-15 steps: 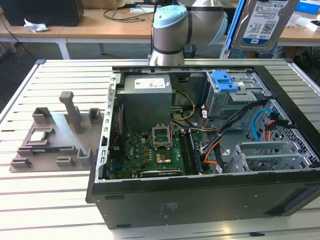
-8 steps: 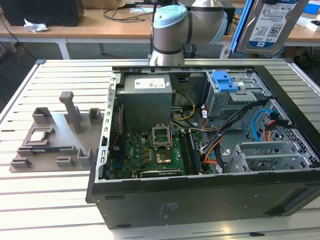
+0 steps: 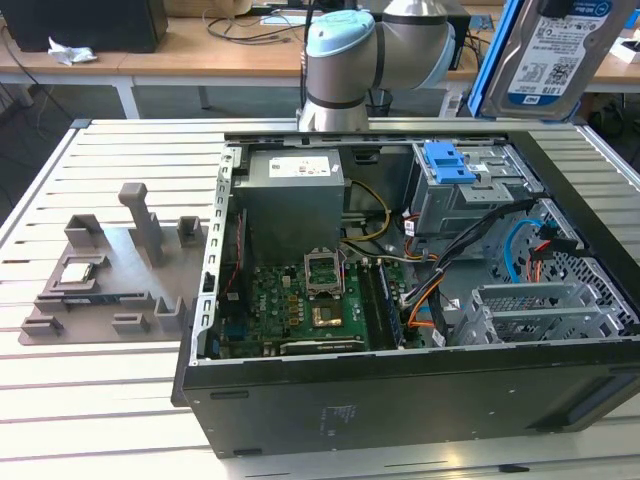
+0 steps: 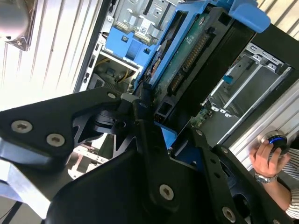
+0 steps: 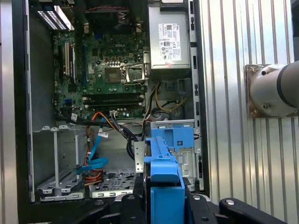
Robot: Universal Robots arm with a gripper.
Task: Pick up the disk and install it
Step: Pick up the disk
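In the second wrist view the gripper (image 4: 167, 116) is clamping the disk (image 4: 191, 51). Its black fingers (image 4: 142, 126) are pressing on the disk's blue-railed edges, closed only as far as the disk allows, and the circuit-board face is showing. In the first wrist view the disk (image 5: 161, 168) is pointing out over the open case (image 5: 21, 116). The pick-up is looking done.

In the exterior view the disk (image 3: 545, 55) is hanging in the upper right of the frame, label toward the camera, in the air clear of the case (image 3: 400, 400). Beyond it the bay (image 3: 480, 205), with its blue caddy (image 3: 447, 162) on top, is sitting in the case's upper right. The disk is touching neither, so the installing is not yet done.

Farthest off, in the second wrist view, a hand (image 4: 266, 154) is resting by a round button (image 4: 275, 139) outside the case.
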